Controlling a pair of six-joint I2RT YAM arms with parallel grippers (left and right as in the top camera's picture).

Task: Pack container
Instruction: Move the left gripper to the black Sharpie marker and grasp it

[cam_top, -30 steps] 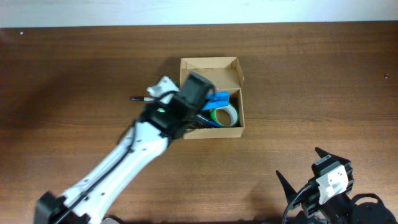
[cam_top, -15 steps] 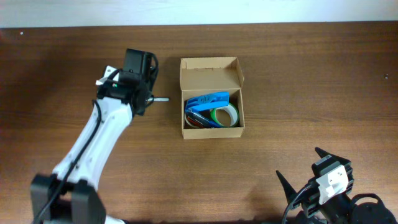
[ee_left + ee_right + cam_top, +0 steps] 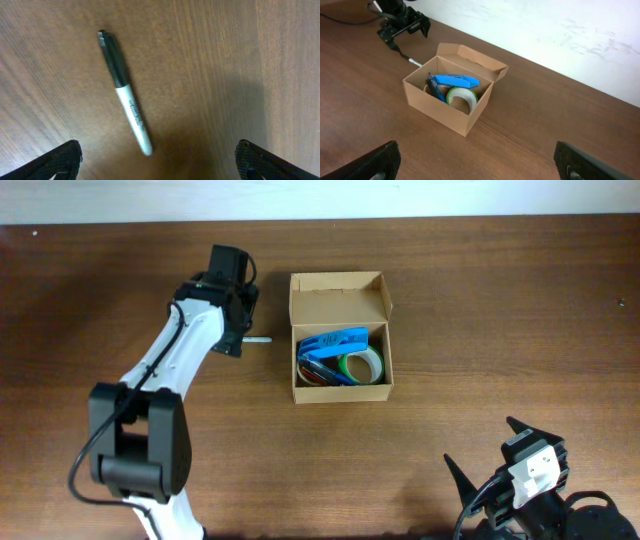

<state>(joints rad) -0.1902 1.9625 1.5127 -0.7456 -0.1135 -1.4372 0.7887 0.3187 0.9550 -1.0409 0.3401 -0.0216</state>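
The brown box (image 3: 342,391) sits with its lid up in the upper middle of the overhead view, maybe with tape (image 3: 366,364) inside, while the left gripper (image 3: 158,159) hangs spread wide over a marker (image 3: 125,95) beside it.

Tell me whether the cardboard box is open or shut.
Open. The box has its flap raised, and a tape roll and blue case show inside.

Left fingers (image 3: 60,160) off container (image 3: 340,391), apparently over marker (image 3: 125,112)

Matt cardboard container (image 3: 338,300), smooth plastic marker (image 3: 126,95), grained wood table (image 3: 500,330).
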